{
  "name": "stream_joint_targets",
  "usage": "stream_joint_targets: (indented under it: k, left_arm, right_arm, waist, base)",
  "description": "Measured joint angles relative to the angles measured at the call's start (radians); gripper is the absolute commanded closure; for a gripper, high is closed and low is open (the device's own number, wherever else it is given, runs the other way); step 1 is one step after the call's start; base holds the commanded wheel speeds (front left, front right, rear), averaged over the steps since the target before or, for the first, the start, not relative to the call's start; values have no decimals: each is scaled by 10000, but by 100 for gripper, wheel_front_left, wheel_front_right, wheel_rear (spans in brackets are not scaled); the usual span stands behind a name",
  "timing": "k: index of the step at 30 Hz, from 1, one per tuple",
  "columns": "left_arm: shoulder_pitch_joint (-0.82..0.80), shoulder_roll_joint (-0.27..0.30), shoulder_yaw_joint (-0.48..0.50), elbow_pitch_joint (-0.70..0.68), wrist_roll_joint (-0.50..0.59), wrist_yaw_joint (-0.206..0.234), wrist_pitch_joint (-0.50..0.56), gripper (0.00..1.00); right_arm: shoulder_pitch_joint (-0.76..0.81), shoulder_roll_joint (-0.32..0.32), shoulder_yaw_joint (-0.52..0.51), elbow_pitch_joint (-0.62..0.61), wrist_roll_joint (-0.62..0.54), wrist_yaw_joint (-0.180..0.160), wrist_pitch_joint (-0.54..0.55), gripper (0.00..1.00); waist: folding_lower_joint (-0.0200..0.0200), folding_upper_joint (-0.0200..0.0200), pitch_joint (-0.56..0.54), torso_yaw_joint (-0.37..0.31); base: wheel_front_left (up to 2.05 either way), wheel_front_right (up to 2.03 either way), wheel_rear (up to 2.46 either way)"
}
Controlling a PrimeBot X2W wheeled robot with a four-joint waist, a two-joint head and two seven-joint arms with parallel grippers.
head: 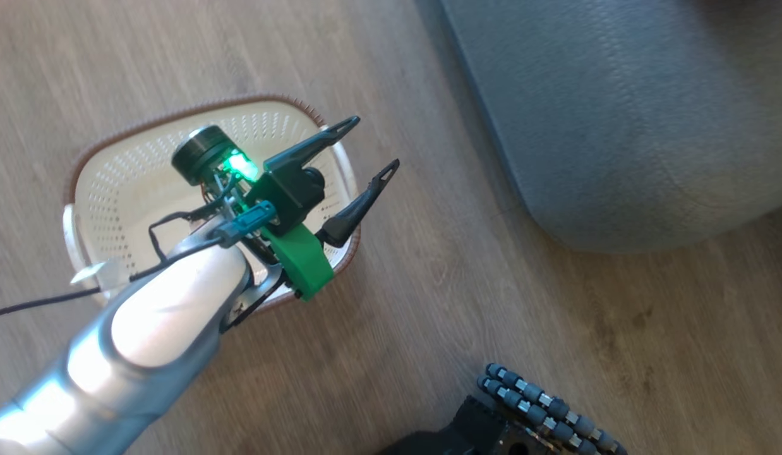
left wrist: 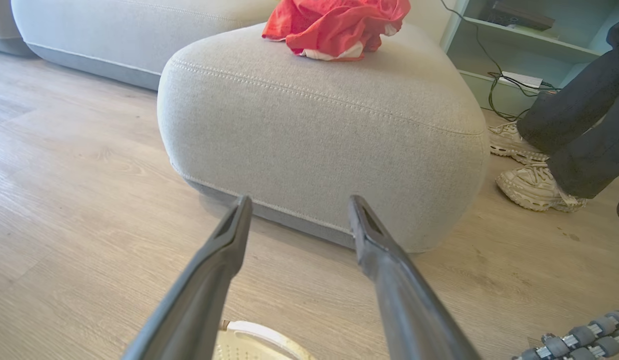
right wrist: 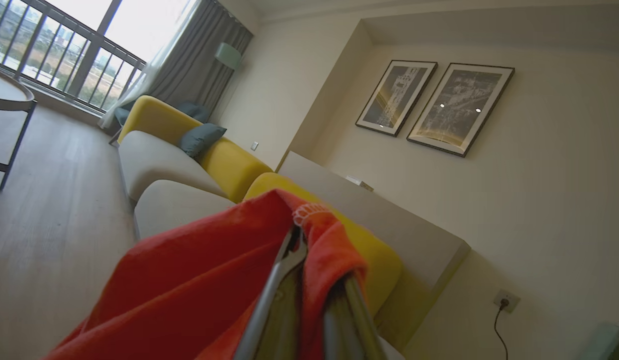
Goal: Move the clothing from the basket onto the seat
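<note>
Over the basket (head: 122,183), which sits on the wood floor (head: 492,284), hangs the L arm. The L hand (head: 376,141) has its two dark fingers spread well apart w/ nothing btwn them, tips past the basket's brown rim and aimed toward the seat (head: 618,114). A green light glows at the wrist. The basket's perforated cream walls show in the head view. Seat and basket are apart, w/ a strip of floor btwn them.

In the L wrist view the seat's rounded grey corner and stitch lines fill the middle, and a crumpled heap of clothing (left wrist: 334,25), red w/ white trim, lies on top toward its far side. A bit of the basket's handle shows at the bottom edge. Beside the seat stands a person: dark trouser legs (left wrist: 579,115) and pale shoes (left wrist: 537,187), w/ a shelf (left wrist: 514,50) and cables behind.

The R hand (right wrist: 314,260) is raised, fingers together and clamped on a red garment (right wrist: 204,280) that drapes over and below them, a white-stitched edge at the tips. Behind it are a yellow sofa (right wrist: 229,165) and two framed pictures (right wrist: 434,105) on the wall.
</note>
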State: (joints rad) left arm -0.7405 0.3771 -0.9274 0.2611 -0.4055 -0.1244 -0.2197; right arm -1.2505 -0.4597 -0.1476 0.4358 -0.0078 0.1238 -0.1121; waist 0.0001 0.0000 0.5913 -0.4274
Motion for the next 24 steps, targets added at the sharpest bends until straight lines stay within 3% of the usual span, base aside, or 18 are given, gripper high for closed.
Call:
stream_joint_targets:
  k: [9,14,24]
  left_arm:
    - [-56,211,-6,-171,-8,4,29,0]
    - [-214,255,-15,-199,-6,6,27,0]
    - [-247,259,-23,-148,-6,17,-94,0]
  right_arm:
    - [-373,-84,-2548,846,-1237,0,554,100]
    - [258,706,-3760,1331,-1860,0,844,100]
    - [1340,1517,-4602,2777,-2090,0,909,100]
  waist:
    - [0,0,775,606]
    - [0,0,1183,934]
    - [0,0,1487,1438]
  base:
    - [0,0,0]
    - [0,0,0]
    - [0,0,0]
